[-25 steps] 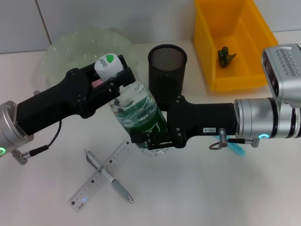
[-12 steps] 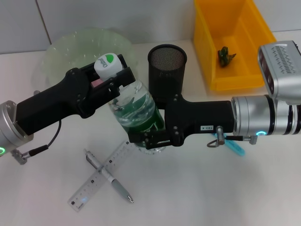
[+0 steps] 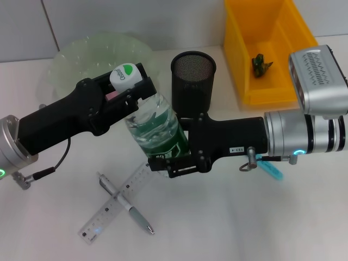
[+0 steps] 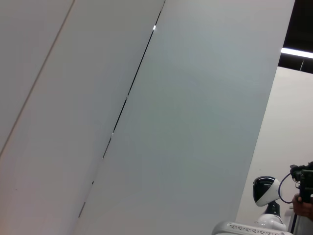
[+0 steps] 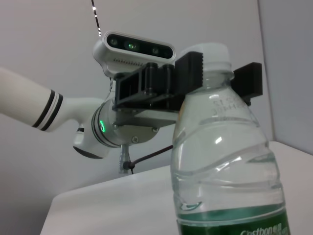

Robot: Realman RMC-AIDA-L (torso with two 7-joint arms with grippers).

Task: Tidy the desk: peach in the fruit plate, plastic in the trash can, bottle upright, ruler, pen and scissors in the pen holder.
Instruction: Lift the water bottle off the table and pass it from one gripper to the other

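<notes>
A clear bottle (image 3: 157,128) with a green label and white cap (image 3: 125,77) hangs tilted above the desk. My left gripper (image 3: 130,87) is shut on its neck, as the right wrist view shows, with the black fingers (image 5: 193,73) clamped just under the cap. My right gripper (image 3: 171,163) is shut on the bottle's lower end. The ruler (image 3: 117,204) and pen (image 3: 128,206) lie crossed on the desk in front. Blue scissors (image 3: 272,169) poke out from under my right arm. The black mesh pen holder (image 3: 193,73) stands behind the bottle. The peach is hidden.
A pale green fruit plate (image 3: 81,51) sits at the back left, partly behind my left arm. A yellow bin (image 3: 272,87) at the back right holds a small dark green scrap (image 3: 262,64). The left wrist view shows mostly a wall.
My right arm has moved a little to the left with the bottle's lower end. The bottle now stands slightly steeper. The left gripper has hardly moved.
</notes>
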